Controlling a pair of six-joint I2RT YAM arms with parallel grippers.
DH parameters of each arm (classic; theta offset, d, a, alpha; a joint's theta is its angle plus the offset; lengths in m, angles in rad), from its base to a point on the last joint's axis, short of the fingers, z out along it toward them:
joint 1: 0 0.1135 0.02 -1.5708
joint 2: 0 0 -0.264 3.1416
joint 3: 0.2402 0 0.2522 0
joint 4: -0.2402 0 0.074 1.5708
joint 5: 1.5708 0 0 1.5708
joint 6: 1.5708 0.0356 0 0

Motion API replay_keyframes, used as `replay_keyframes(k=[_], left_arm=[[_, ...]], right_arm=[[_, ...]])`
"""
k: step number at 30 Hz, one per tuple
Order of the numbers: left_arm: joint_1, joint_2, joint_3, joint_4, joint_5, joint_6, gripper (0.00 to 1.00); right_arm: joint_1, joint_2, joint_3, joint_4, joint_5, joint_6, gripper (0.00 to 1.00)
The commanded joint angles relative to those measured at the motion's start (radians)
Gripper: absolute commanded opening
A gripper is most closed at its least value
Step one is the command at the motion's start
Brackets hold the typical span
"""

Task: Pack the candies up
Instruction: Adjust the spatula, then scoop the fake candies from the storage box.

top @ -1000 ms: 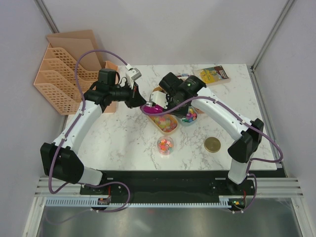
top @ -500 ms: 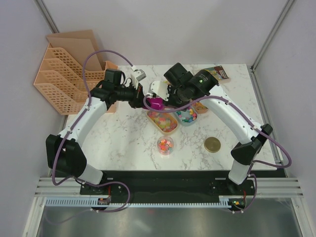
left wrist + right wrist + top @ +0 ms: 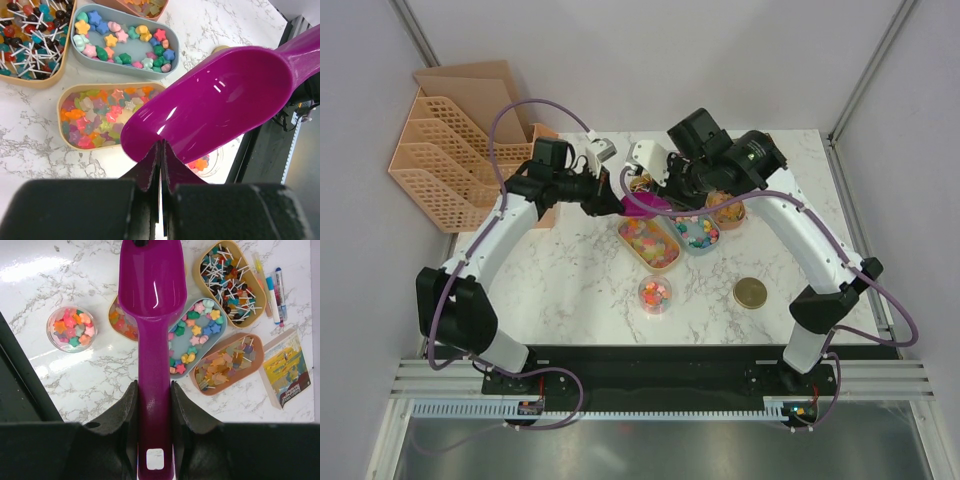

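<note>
The right gripper [image 3: 152,390] is clamped on the handle of the magenta scoop [image 3: 215,105], one finger on each side. The left gripper [image 3: 161,155] has its fingers pressed together, tips right at the scoop's front lip; whether they touch it can't be told.

Change over the last sec: the scoop was low over the tan tray [image 3: 60,115] and has since come up & back, and the left gripper has moved only a little. The bowl looks bare inside, so prob. no load was lifted and a fresh dip is needed.

The candies [image 3: 95,117] lie in the trays below & beyond the left fingertips. A few more sit in the small clear cup [image 3: 48,327], left of the right fingers.

Writing: the yellow packet [image 3: 282,367] carries print that is too small to read. The white patch on the scoop handle is just a hole.
</note>
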Motion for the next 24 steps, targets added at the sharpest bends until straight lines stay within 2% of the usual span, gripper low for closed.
replay_keyframes(k=[1,4,7,10,14,20,24], left_arm=[[-0.002,0.031,0.045,0.0,-0.033,0.001,0.02],[-0.002,0.077,0.1,0.005,-0.066,-0.003,0.02],[-0.002,0.158,0.207,0.054,-0.188,-0.005,0.02],[-0.002,0.308,0.356,0.097,-0.274,0.044,0.02],[-0.009,0.535,0.644,0.077,-0.432,0.055,0.02],[-0.029,0.764,0.833,0.109,-0.541,0.112,0.02],[-0.045,0.851,0.933,0.137,-0.592,0.147,0.02]], right_arm=[[-0.028,-0.023,0.092,0.091,-0.029,0.052,0.0],[-0.073,-0.031,0.091,0.1,-0.008,0.082,0.0],[-0.145,-0.051,0.034,0.113,0.046,0.108,0.0],[-0.22,-0.06,-0.044,0.116,0.097,0.155,0.0],[-0.329,-0.065,-0.15,0.123,0.147,0.22,0.0],[-0.49,-0.043,-0.242,0.117,0.129,0.258,0.0],[-0.519,0.003,-0.244,0.102,0.147,0.272,0.0]])
